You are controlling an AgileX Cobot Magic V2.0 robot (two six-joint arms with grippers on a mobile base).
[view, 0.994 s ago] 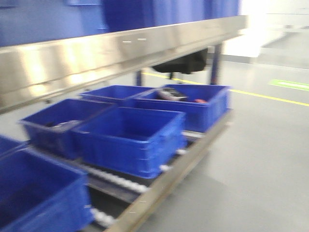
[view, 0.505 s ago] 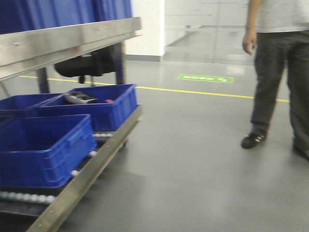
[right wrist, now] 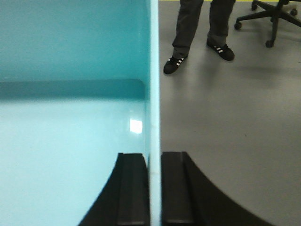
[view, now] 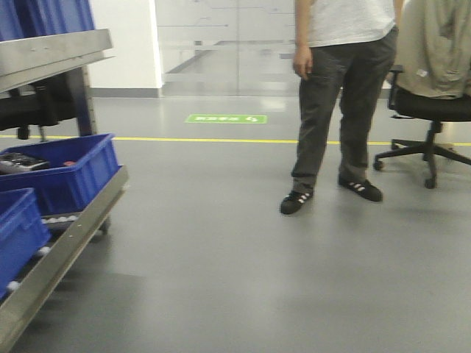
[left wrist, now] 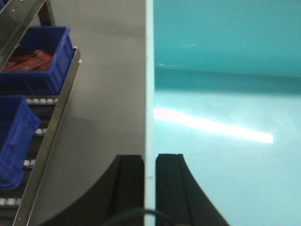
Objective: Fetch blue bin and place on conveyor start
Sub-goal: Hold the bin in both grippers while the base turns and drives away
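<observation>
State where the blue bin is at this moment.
In both wrist views the blue bin is held above the floor, the left gripper clamping its left wall and the right gripper its right wall; the crates lie to its left.

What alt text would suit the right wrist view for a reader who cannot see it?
The right gripper is shut on the side wall of the blue bin, whose glossy inside fills the left half. Right of it is grey floor, with a person, legs only, and a wheeled chair at the top.
</observation>
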